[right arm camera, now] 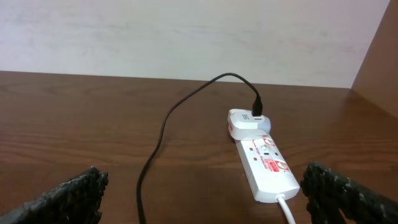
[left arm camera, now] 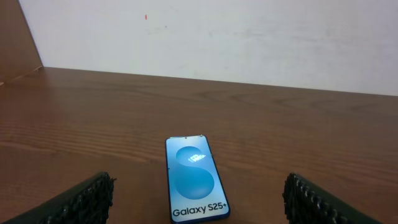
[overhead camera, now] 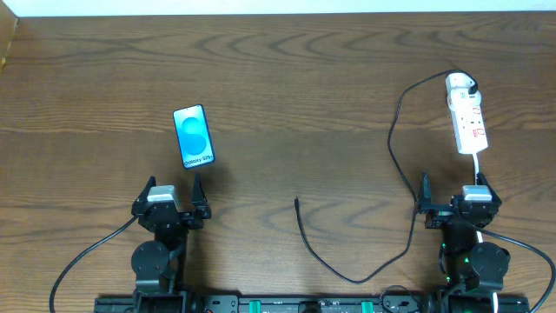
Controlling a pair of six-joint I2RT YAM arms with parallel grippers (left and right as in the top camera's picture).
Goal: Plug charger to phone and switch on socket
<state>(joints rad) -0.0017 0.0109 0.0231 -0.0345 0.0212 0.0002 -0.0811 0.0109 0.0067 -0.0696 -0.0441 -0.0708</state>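
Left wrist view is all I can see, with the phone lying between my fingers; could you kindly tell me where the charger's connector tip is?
Observer: The connector tip lies loose on the table, to the right of the phone and nearer the robot, not touching it.
Operator: Thank you. Is the other end plugged in?
Observer: Yes, the white plug sits at the far end of the socket.
Operator: Is the right gripper holding anything?
Observer: No, the right gripper is open and empty, just short of the socket's near end.
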